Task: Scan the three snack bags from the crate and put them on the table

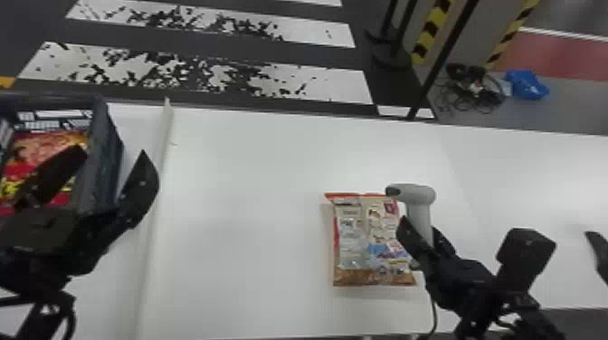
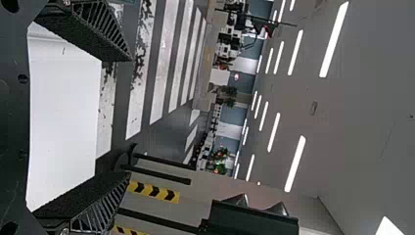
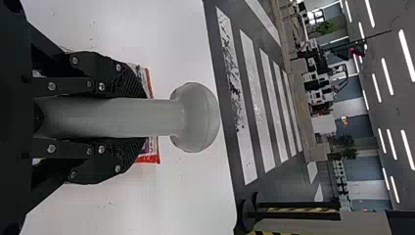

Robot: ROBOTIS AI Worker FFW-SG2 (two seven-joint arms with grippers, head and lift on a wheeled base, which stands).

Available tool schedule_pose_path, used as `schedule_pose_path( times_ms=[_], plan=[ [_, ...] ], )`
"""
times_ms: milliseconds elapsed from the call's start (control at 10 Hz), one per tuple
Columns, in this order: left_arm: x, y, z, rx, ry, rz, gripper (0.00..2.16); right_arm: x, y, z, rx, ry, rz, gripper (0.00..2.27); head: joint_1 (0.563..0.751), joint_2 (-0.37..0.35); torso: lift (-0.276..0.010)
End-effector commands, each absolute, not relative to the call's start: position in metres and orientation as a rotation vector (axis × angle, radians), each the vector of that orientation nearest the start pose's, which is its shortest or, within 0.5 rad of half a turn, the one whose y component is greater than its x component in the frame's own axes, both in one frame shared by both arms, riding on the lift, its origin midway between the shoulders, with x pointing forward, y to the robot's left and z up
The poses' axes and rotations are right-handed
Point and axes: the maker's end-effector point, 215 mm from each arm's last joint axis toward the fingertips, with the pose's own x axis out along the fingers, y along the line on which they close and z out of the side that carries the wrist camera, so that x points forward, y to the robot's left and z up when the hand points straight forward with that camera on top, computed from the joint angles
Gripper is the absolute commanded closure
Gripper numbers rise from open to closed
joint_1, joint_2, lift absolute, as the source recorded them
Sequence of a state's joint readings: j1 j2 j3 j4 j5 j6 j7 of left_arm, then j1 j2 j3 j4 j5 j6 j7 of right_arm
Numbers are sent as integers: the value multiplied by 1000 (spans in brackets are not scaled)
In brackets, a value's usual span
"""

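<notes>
Your right gripper is closed around the handle of the grey scanner, a finger on either side in the right wrist view, with the scanner's rounded head sticking out past the fingertips. In the head view that head points toward the robot's left and overlaps a corner of the snack bag lying on the table; you can't tell from here whether they touch. This bag lies flat, printed panels facing up, just beside your right gripper, and a cable hangs below the scanner. Over on your left, the dark crate has a red and yellow bag inside, partly hidden. Your left gripper is by the crate, its jaws spread wide with nothing between them: in the head view one finger crosses in front of the bag in the crate, and the other shows on the outer side of the crate's wall. Whether either finger touches anything, you can't tell. A pale raised strip runs along the table near the crate. Beyond the table you have the striped floor, with a blue item beside tangled cables.
</notes>
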State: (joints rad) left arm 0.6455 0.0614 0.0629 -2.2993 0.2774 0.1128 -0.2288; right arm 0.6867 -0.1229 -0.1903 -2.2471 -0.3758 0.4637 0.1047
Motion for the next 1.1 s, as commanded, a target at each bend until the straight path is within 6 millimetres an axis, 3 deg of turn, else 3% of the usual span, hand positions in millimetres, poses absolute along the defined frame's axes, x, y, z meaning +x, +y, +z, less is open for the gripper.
schedule_pose_path(
  times_ms=[0, 400, 700, 1000],
  plan=[
    [403, 201, -282, -191, 5, -244, 39, 377, -245, -420, 192, 436, 97, 2189, 695, -109, -94],
    [402, 201, -285, -189, 9, -246, 39, 365, -217, -453, 201, 531, 103, 2189, 695, -42, -94],
    [402, 199, -281, -182, 5, -256, 39, 354, -210, -487, 167, 603, 103, 2189, 695, -21, -94],
    [400, 198, -281, -179, 7, -265, 39, 357, -208, -501, 145, 631, 97, 2189, 695, -21, -94]
  ],
)
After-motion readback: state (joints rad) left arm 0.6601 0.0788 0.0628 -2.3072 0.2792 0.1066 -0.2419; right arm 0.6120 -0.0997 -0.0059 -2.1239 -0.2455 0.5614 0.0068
